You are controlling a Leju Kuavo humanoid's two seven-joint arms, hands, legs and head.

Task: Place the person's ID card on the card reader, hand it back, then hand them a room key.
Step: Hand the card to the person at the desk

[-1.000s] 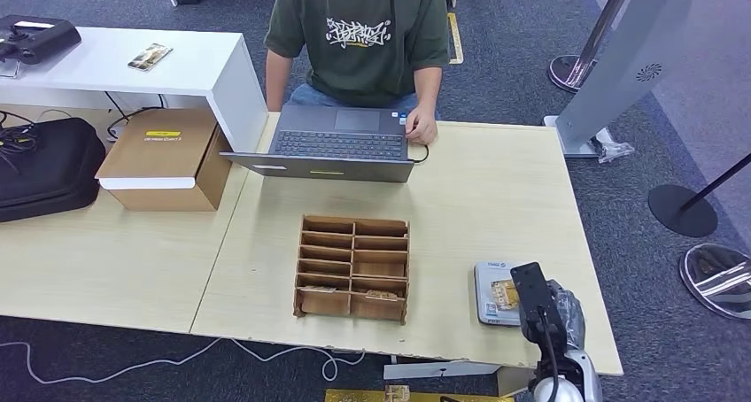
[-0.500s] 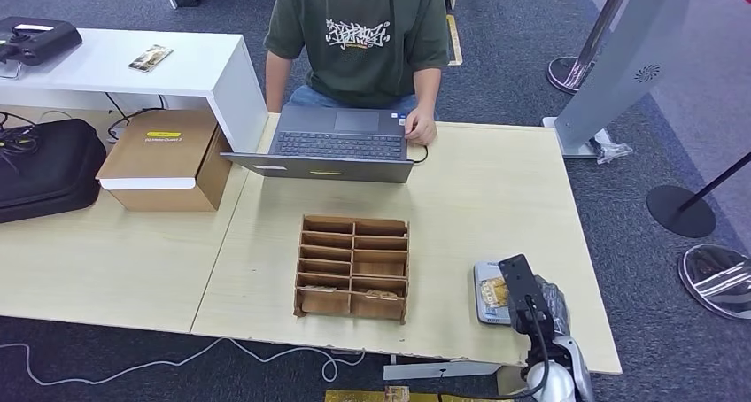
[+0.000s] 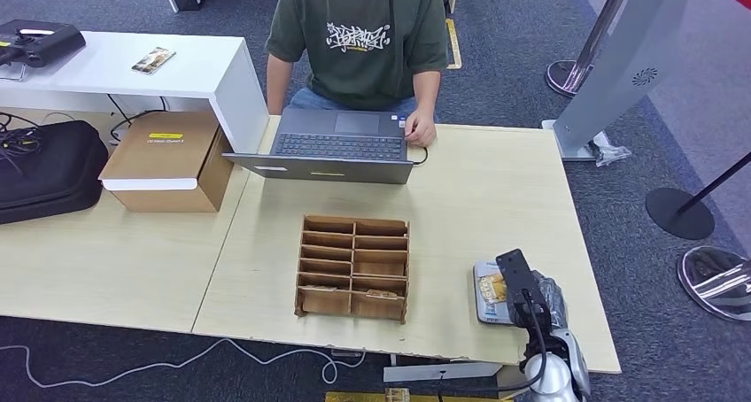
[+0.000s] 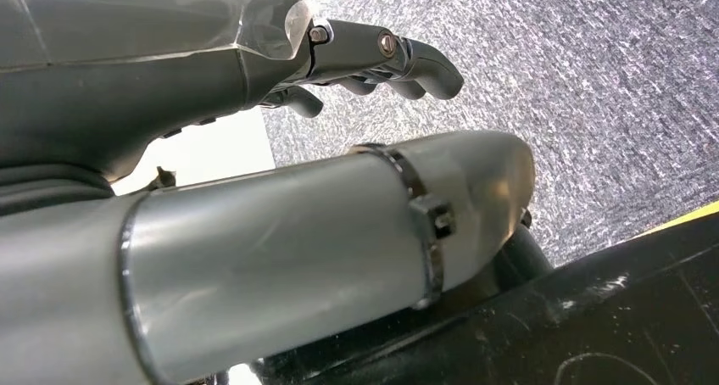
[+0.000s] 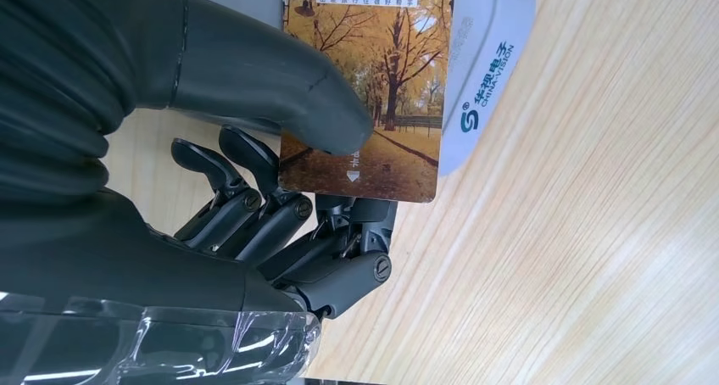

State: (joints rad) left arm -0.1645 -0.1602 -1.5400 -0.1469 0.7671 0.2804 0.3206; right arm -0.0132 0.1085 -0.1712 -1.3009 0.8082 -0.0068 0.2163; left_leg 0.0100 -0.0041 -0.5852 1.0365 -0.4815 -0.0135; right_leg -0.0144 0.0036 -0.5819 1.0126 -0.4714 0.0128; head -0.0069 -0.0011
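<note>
My right hand is at the table's front right and pinches the ID card, which shows autumn trees. In the right wrist view the thumb lies on top of the card and the fingers curl beneath it. The card is over the white-and-blue card reader, covering much of it; whether it touches I cannot tell. The reader sits on the light wooden table. My left hand hangs beside my body over grey carpet, fingers loosely bent, holding nothing. The person sits across the table.
A brown wooden compartment organizer stands mid-table, with a small card-like item in a front slot. An open laptop is in front of the person. A cardboard box and black bag lie at the left.
My right hand has shifted slightly left with the card, so the card lies further over the reader. The view has also shifted a little.
</note>
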